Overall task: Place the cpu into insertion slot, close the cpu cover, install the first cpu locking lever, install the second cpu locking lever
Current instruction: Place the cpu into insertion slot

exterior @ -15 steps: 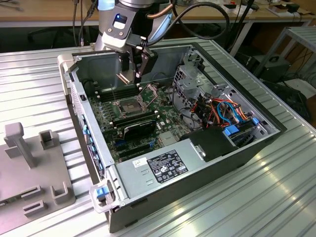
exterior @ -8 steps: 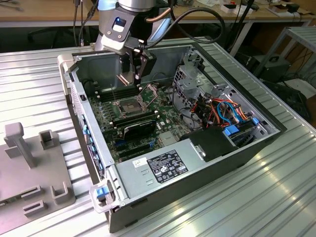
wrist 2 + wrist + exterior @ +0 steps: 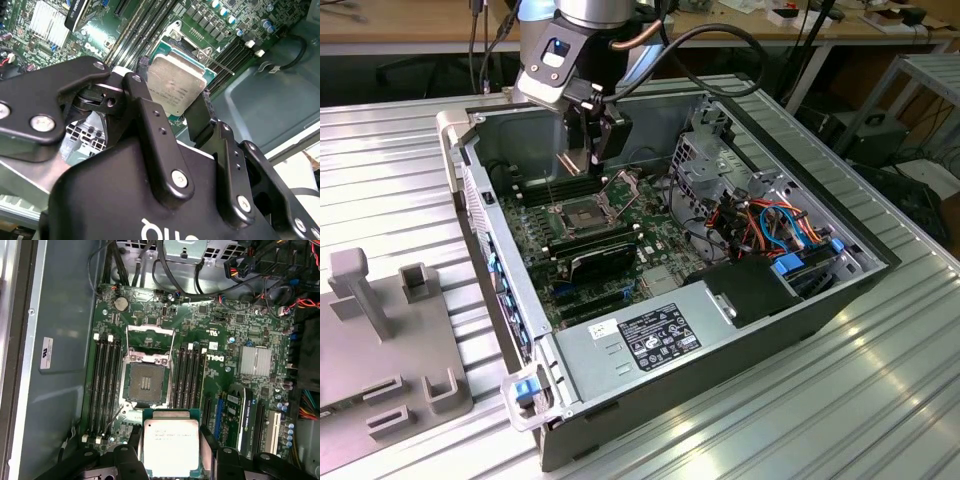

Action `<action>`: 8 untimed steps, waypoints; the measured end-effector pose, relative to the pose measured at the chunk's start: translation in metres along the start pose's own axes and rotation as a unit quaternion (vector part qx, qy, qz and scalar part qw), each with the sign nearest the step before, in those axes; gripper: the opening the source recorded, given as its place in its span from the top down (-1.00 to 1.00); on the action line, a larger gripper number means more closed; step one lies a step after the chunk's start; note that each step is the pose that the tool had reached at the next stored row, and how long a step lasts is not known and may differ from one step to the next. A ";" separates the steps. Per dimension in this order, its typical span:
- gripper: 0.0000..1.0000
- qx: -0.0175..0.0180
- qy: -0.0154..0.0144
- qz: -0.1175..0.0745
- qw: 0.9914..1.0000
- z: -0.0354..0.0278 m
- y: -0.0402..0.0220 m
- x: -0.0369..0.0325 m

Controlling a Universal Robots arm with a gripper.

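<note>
cpu: flat, metal top up, edges square with slot; squarish, no clear long axis; above the board, near slot, not in it.
claw: second wrist view has fingers clamped on two opposite cpu edges.
slot: first wrist view has it bare, cover standing open.
around: memory slots flank slot.

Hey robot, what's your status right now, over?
Gripper shut on the cpu, above the board. Insertion slot bare, cpu not yet in. Cpu cover hinged open; nothing lies across the slot.
</note>
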State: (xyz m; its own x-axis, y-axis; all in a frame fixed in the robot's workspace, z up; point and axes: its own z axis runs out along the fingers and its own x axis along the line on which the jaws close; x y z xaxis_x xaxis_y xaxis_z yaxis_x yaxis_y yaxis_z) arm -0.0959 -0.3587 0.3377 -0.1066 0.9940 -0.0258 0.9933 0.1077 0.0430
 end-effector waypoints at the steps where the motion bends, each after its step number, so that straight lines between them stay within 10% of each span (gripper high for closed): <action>1: -0.09 0.000 0.000 0.000 1.000 0.0000 0.0000 0.0000; 8: -0.09 0.000 0.000 0.000 1.000 0.0000 0.0000 0.0000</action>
State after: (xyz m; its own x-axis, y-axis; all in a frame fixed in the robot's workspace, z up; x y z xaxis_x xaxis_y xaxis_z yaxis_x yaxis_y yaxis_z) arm -0.0959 -0.3587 0.3376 -0.1063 0.9940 -0.0258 0.9933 0.1073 0.0430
